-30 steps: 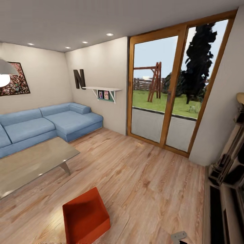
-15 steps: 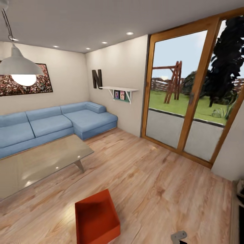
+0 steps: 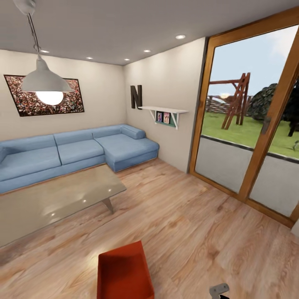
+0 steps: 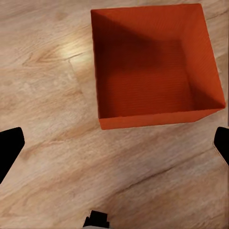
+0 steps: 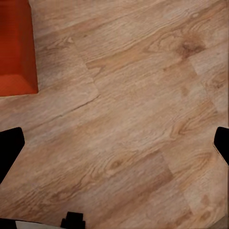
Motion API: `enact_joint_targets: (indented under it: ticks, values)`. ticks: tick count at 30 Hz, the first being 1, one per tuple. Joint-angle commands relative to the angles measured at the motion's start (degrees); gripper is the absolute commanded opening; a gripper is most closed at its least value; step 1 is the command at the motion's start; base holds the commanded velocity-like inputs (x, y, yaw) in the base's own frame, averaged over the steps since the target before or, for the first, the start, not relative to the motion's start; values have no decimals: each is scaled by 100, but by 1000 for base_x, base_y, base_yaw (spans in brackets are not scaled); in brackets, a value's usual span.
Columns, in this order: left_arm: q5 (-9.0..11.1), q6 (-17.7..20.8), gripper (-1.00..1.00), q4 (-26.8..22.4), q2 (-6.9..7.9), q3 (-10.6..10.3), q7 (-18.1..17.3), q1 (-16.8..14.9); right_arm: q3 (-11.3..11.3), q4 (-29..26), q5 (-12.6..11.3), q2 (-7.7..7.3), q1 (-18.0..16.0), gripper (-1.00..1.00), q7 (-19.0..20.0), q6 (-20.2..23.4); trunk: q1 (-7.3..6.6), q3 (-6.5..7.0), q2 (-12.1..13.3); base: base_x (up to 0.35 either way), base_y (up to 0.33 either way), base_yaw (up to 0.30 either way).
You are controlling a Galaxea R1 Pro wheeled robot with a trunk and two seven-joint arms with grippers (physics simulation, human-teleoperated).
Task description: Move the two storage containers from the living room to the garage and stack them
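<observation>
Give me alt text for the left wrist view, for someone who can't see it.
An empty red-orange rectangular open-top storage bin sits on light wood-plank flooring, seen from above. The two dark fingertips of the left tool stand wide apart at the picture's edges, above bare planks short of the bin.

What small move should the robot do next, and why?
Probably lower the left gripper toward the near wall of the red-orange storage container. Its jaws are open and hold nothing, and the empty container sits apart from them on the wood-plank floor of the living room.
</observation>
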Motion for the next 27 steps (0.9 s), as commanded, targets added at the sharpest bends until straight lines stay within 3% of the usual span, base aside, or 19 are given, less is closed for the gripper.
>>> enact_joint_targets:
  ticks: [1, 12, 27]
  values:
    - [-1, -39, 100, 25, -1, 6, 8, -11, 39, 24, 22, 0, -10, 100, -18, -35, 6, -9, -10, 271, -233, 56]
    - [-1, -39, 100, 25, 15, 6, 6, -11, 39, 23, 20, 0, -12, 100, -18, -35, 6, -9, -10, 205, -182, 23]
    - [-1, -39, 100, 25, 17, 6, 6, -11, 39, 24, 21, 0, -11, 100, -18, -35, 6, -9, -10, 5, -5, 276]
